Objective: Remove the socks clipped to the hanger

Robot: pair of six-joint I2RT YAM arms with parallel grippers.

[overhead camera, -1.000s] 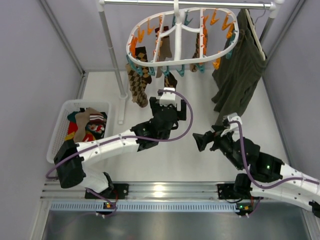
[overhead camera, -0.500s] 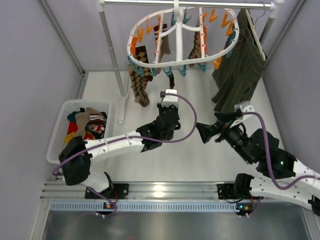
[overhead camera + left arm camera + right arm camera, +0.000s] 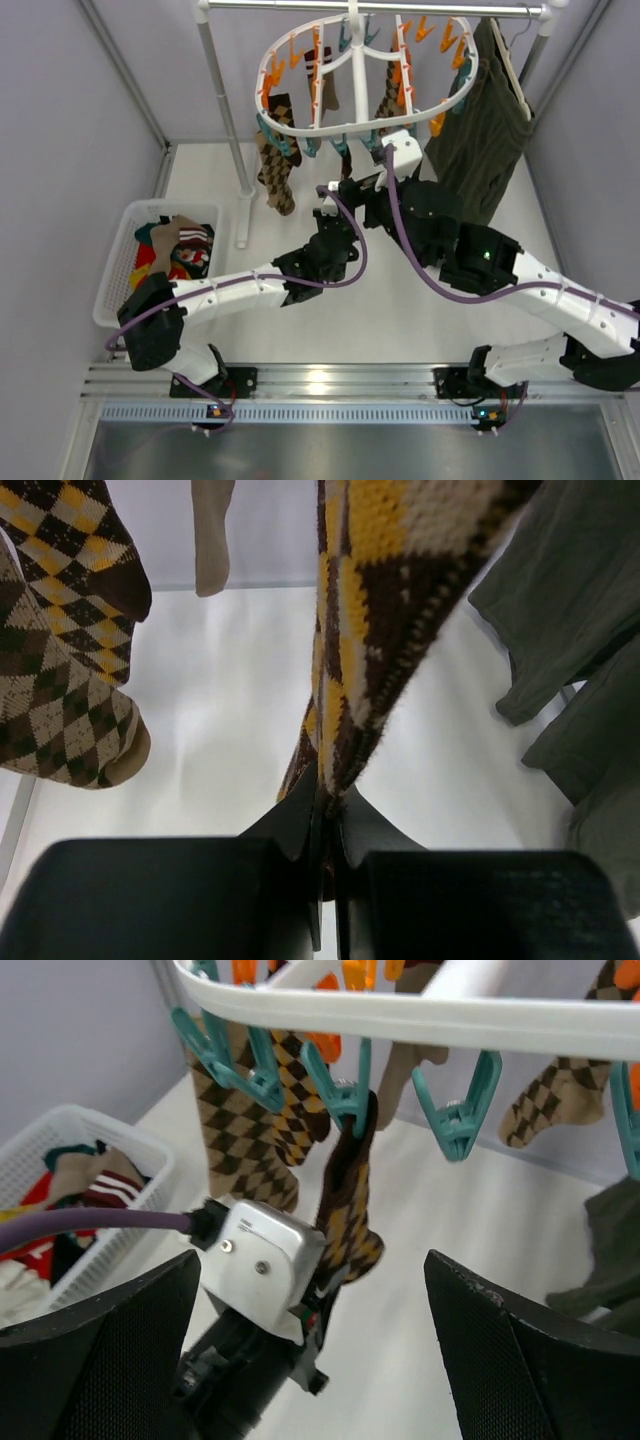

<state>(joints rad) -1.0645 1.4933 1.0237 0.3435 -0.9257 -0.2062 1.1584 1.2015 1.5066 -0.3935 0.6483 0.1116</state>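
The white oval hanger [image 3: 452, 101] hangs from the rail, with several argyle socks [image 3: 275, 170] held in its teal and orange clips. My left gripper [image 3: 325, 820] is shut on the lower end of a dark brown and yellow argyle sock [image 3: 390, 580]. That sock [image 3: 350, 1210] hangs from a teal clip [image 3: 345, 1100] on the hanger's near rim [image 3: 400, 1005]. My right gripper [image 3: 310, 1260] is open, with nothing between its fingers. It is just below that rim, above the left wrist [image 3: 335, 195]. More socks [image 3: 60, 680] hang to the left.
A white basket [image 3: 127, 212] at the left holds loose socks. A dark olive garment [image 3: 480, 130] hangs at the right of the hanger. The white rail stand's post [image 3: 225, 100] stands at the left. Grey walls close both sides.
My left gripper has shut on the hanging sock's lower end. The right arm has swung up and left from the right side to the hanger's near rim, above the left wrist.
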